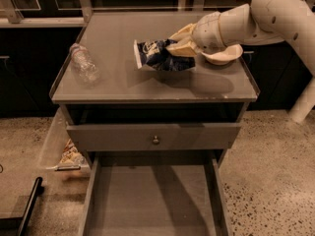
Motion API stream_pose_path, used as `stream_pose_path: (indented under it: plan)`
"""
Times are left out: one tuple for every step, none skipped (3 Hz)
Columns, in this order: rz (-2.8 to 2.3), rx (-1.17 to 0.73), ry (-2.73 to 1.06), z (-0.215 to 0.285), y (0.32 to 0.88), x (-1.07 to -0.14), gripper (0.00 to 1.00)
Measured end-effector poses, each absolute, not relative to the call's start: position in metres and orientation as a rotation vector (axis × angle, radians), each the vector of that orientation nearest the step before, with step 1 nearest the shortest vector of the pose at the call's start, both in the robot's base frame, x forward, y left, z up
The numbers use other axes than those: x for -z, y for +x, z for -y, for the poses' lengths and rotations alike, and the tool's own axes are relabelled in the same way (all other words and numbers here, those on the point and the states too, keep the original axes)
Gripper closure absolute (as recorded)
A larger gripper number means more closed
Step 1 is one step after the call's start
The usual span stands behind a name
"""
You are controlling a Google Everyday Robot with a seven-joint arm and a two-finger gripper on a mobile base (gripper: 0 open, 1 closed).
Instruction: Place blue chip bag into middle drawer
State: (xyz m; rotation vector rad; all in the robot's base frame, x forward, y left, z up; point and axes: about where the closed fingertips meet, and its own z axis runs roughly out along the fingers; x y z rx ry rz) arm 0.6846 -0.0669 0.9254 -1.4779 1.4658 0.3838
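Observation:
The blue chip bag (156,56) is dark blue with white lettering and is crumpled. It hangs just above the cabinet top (123,85) and casts a shadow below. My gripper (178,47) comes in from the right and is shut on the bag's right end. The middle drawer (152,200) stands pulled out at the bottom of the view, below and in front of the bag, with a bare grey floor and thin side walls.
A white bowl (225,57) sits right of the bag, partly behind my wrist. A clear plastic bottle (83,65) lies at the top's left. A drawer front with a brass knob (155,140) is above the open drawer. A clear bin (61,149) stands on the floor at the left.

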Motion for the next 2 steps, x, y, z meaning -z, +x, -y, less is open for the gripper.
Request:
stream_pose_path:
  plan:
    - [-1.433,-0.359,-1.457,0.082,0.661,-0.931,1.0]
    - [-1.435,-0.341,-1.43,0.103,0.638,-0.923,1.0]
